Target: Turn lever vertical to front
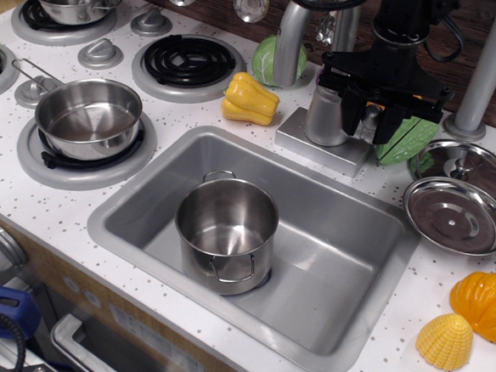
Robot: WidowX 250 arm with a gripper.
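The lever [369,124] is a short silver stub on the right side of the cylindrical faucet body [326,115], behind the sink. Only a small part of it shows between my fingers. My black gripper [370,120] comes down from above and its two fingers [353,117] stand on either side of the lever, closed on it. The gripper's body hides the lever's base and the top of the faucet body.
The curved spout [291,27] rises left of the gripper. A green leaf toy [409,139] lies just right of it, and a grey post [486,66] stands further right. The sink [344,278] holds a steel pot [225,234]. Two lids [455,213] lie right; a yellow pepper [249,98] lies left.
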